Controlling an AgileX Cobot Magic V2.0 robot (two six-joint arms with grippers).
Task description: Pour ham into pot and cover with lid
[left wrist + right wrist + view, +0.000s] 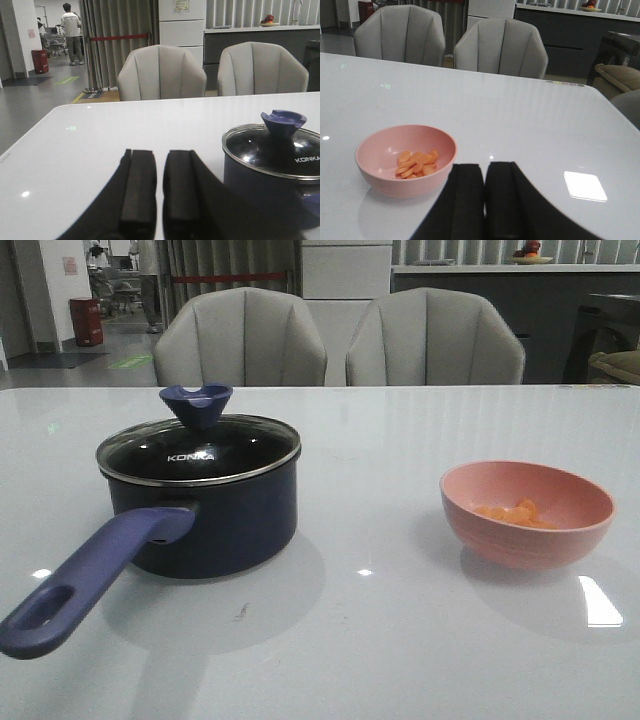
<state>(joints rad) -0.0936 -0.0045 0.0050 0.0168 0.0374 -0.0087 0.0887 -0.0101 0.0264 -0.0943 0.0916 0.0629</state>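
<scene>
We note glass lid (199,452) covering navy pot (215,515), far-right of left gripper (160,192) | both grippers near-closed, empty | right gripper (485,200) nearer pink bowl (375,172) of ham (417,163).

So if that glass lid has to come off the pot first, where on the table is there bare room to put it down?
The widest bare patch lies between the pot and the pink bowl. The strip behind both, toward the chairs, is bare too. The near-left corner is tightest: the pot's handle crosses it. The lid sits on the pot.

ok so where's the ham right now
The ham is in the pink bowl on the right side of the table in the front view, well apart from the lidded pot on the left.
</scene>
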